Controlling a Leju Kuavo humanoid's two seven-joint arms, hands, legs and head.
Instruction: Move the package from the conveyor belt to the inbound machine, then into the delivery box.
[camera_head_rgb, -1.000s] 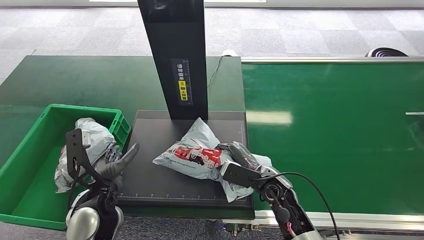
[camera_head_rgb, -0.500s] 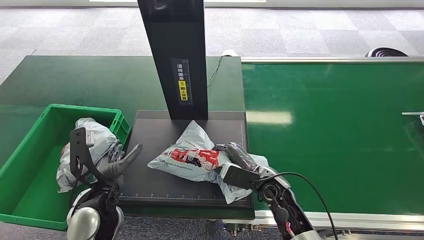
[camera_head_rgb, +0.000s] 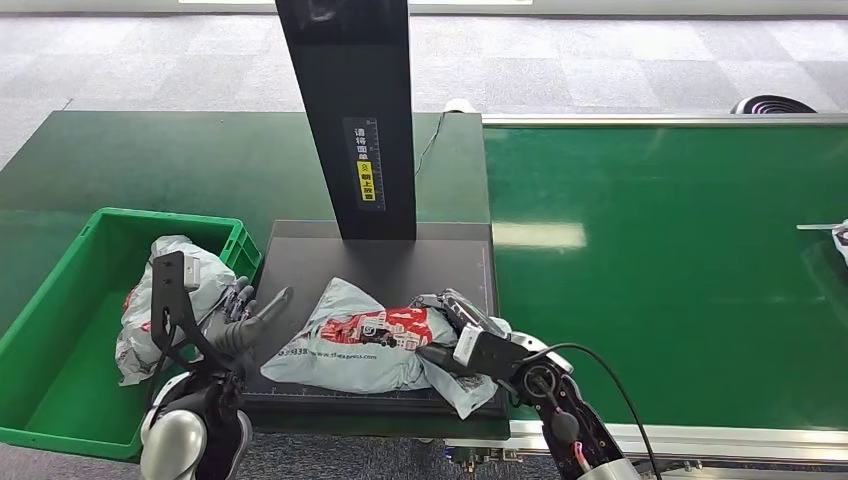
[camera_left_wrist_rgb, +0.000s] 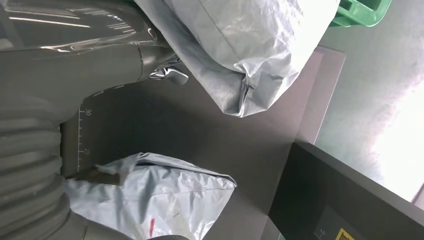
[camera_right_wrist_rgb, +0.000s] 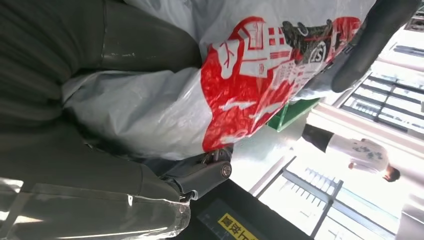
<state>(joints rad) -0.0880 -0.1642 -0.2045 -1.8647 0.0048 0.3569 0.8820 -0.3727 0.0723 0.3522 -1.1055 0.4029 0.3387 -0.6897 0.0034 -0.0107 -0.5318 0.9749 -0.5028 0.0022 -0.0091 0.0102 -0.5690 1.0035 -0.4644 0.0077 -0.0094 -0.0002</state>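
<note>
Package further left, in right fingers.

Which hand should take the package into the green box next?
Left, probably. The left hand is open between the green box and the package, close to both. The right hand grips the package's far end, away from the box.

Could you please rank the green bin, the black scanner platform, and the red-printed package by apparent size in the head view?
1. Black scanner platform
2. Green bin, close to it, so the order is unsure
3. Red-printed package, clearly smallest
</note>
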